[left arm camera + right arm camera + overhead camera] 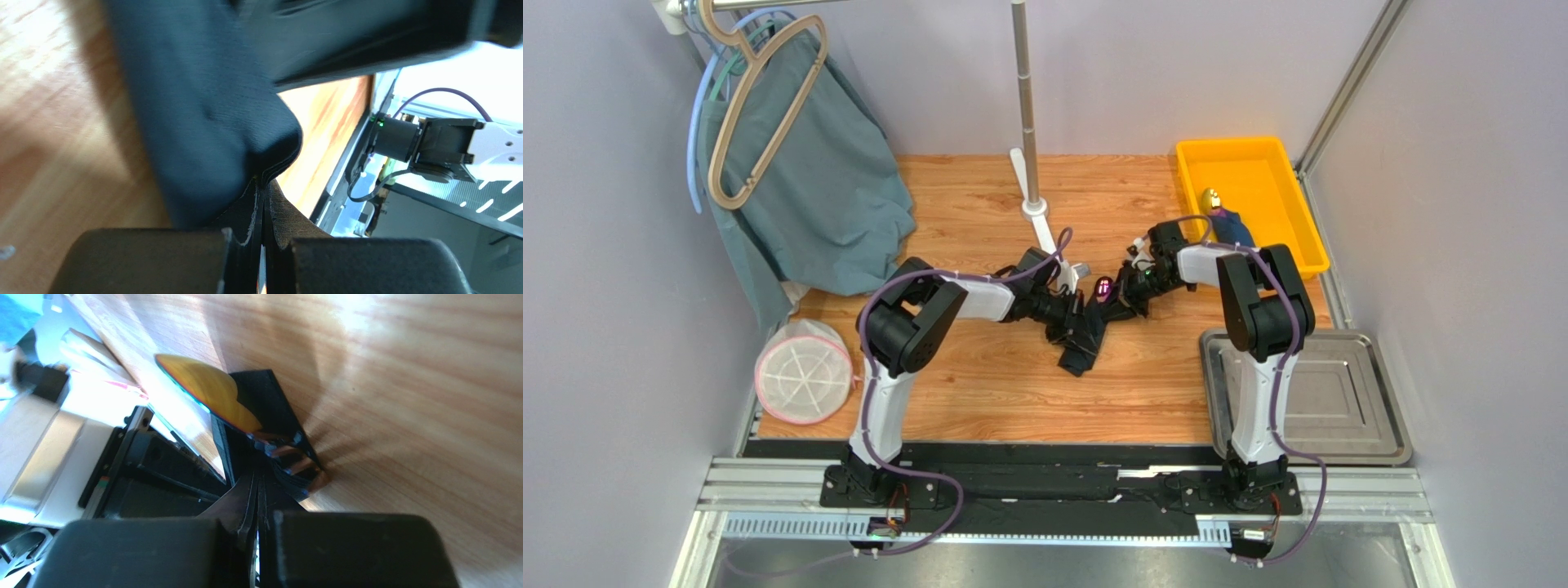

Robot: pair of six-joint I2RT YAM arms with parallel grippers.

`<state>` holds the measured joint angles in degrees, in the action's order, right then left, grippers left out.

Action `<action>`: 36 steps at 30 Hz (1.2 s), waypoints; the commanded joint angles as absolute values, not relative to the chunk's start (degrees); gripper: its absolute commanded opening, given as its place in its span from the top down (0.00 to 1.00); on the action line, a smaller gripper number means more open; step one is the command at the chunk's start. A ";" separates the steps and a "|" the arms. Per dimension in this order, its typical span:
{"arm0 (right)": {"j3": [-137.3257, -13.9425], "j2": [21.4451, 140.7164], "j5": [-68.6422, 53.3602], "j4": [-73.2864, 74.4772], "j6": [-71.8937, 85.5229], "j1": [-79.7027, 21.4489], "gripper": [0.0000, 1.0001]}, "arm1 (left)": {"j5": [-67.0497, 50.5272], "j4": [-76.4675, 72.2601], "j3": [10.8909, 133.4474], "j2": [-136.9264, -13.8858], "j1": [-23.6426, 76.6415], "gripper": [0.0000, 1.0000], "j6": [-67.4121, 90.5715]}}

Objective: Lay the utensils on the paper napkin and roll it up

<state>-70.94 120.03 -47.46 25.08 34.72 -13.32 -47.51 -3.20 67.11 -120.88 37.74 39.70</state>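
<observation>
Location: napkin at centre of table, between arms. Left gripper clamped on napkin fold; right gripper pinched shut on napkin edge (gold spoon protruding). Risk: opposed pull tears thin paper; tilt slides spoon out.

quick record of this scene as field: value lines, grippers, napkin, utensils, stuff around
left gripper: shut on paper napkin
right gripper: shut on paper napkin folds
gold spoon: bowl pokes out of napkin folds
yellow bin: far right, holds dark blue bundle
steel tray: near right, by right arm base
teal cloth: on hanger, far left
</observation>
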 commanded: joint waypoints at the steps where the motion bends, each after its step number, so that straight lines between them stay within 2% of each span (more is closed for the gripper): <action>1: -75.39 120.33 -42.28 29.25 30.68 -13.10 1.00 | -48.78 -1.67 66.71 -123.57 38.06 1.00 38.41; 8: -82.60 118.22 -39.99 38.31 25.49 -12.75 0.99 | -47.64 -0.79 66.80 -126.03 37.00 1.00 38.76; 15: -83.59 117.77 -37.53 41.48 23.03 -12.57 1.00 | -47.37 -1.05 66.88 -125.60 36.47 1.00 38.67; 36: -80.33 123.57 -32.61 38.23 23.82 -12.92 1.00 | -48.07 -2.55 67.59 -119.89 38.49 1.00 34.11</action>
